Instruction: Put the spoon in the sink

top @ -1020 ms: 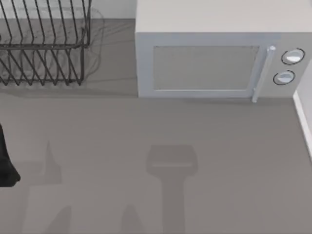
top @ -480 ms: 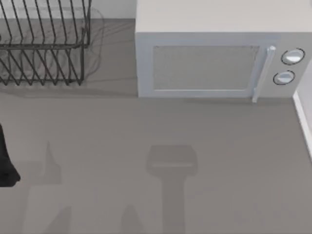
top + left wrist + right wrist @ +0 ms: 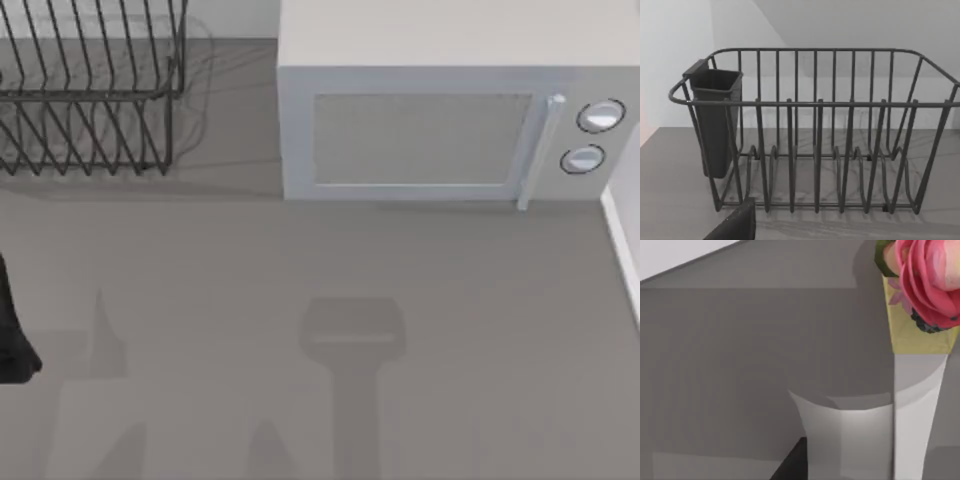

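The spoon and the sink are out of view. My left arm (image 3: 12, 335) is a dark shape at the table's left edge, in front of the wire dish rack (image 3: 90, 95). In the left wrist view, a dark corner of my left gripper (image 3: 735, 226) sits low in front of the rack (image 3: 815, 135), some way short of it. A dark utensil cup (image 3: 714, 120) hangs on one end of the rack, and nothing stands up out of it. A dark edge of my right gripper (image 3: 790, 465) lies beside a white curved wall (image 3: 850, 440).
A white microwave (image 3: 440, 120) stands at the back, right of the rack, with its door shut. A pale vertical edge (image 3: 622, 250) bounds the counter on the right. A pink flower (image 3: 927, 277) in a yellowish holder (image 3: 920, 337) stands close to the right wrist camera.
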Controlling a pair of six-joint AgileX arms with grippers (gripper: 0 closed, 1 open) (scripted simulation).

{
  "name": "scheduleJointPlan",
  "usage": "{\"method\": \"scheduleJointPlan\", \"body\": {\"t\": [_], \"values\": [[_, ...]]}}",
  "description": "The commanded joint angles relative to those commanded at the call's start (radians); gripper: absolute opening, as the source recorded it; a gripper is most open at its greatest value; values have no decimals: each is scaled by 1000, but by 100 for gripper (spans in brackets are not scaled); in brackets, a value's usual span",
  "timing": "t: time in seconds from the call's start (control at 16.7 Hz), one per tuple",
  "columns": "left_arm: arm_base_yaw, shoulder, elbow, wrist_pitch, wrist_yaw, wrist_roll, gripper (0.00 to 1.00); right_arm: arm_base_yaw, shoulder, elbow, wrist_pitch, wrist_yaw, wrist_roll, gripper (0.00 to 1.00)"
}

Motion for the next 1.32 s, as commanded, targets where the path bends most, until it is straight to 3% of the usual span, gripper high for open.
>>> {"method": "scheduleJointPlan", "body": {"t": [0.6, 1.02, 1.32], "values": [[0, 0, 0, 0, 0, 0, 100, -5, -145, 242, -408, 0, -6, 0], [0, 0, 0, 0, 0, 0, 100, -1, -154, 273, -436, 0, -2, 0], [0, 0, 0, 0, 0, 0, 100, 49, 15, 475, -518, 4, 54, 0]]}}
